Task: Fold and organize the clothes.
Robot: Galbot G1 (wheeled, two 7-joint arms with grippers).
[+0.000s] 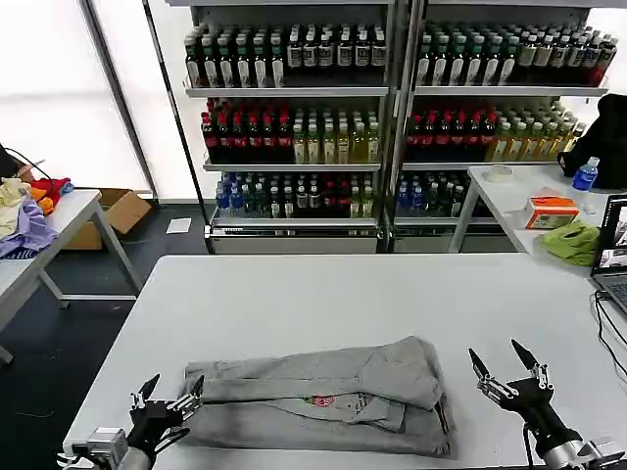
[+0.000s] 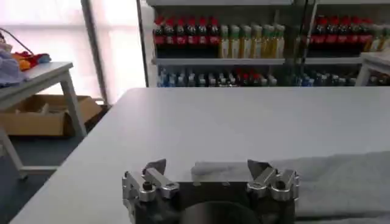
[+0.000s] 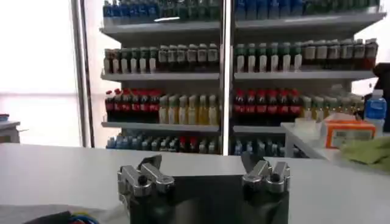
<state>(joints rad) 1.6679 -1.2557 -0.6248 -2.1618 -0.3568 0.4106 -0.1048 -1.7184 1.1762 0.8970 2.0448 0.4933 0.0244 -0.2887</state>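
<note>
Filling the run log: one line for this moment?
shirt: partly folded on table | left gripper: open at its edge | right gripper: open, beside it

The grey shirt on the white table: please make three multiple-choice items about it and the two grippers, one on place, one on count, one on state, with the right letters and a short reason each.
1. Where does the grey shirt lie on the white table?
A. at the far edge
B. at the near edge, between the two grippers
C. hanging off the right side

2. How many shirts lie on this table?
A. one
B. two
C. three

3. How do the jaws of the left gripper and right gripper stand?
A. both shut on cloth
B. only the left open
C. both open, holding nothing

Answers: 1 B, the head view shows it near the robot with a gripper on each side. 2 A, a single folded grey garment is there. 3 C, each pair of jaws stands apart with no cloth between.
</note>
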